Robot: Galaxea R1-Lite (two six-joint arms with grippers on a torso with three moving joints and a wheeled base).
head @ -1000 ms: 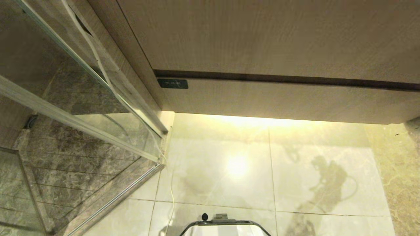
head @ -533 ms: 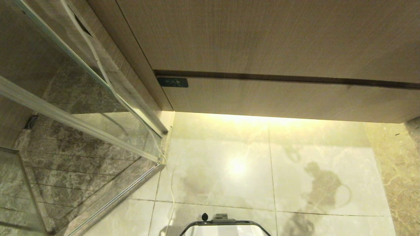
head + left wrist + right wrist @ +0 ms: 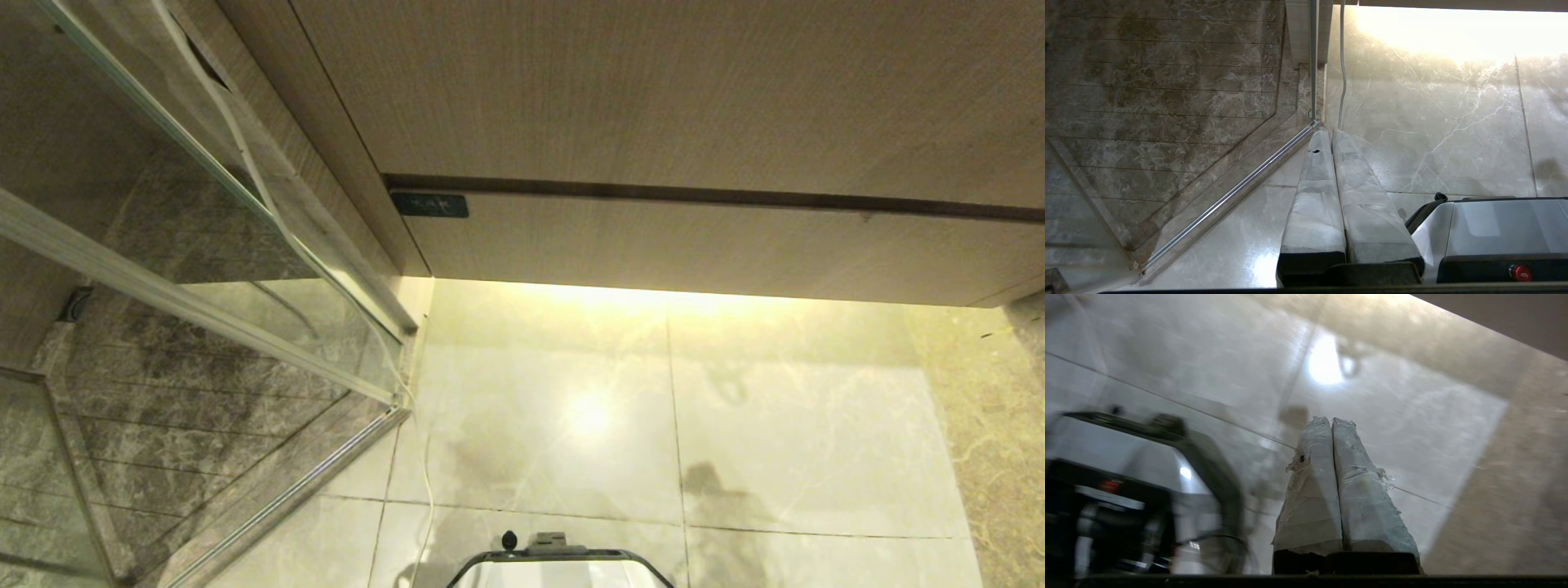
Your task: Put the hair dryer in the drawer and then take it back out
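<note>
The drawer (image 3: 694, 245) is a wide, shallow wood-grain front with a small black label plate (image 3: 429, 205) at its left end, and it sits flush with the cabinet, closed. The hair dryer is out of view. Neither arm shows in the head view. My left gripper (image 3: 1327, 131) hangs shut over the pale floor beside the shower's metal rail, holding nothing. My right gripper (image 3: 1331, 419) is also shut and empty, pointing down at the glossy floor tiles to the right of my base.
A taller plain wood-grain panel (image 3: 653, 90) sits above the drawer. A glass shower screen (image 3: 204, 269) with a metal rail (image 3: 1229, 196) stands at the left. A thin white cable (image 3: 424, 490) runs down beside it. My base (image 3: 559, 563) is at the near edge.
The drawer front has slid the last bit back into the cabinet. The right arm's dark reflection on the floor tiles has moved toward the near edge and shrunk.
</note>
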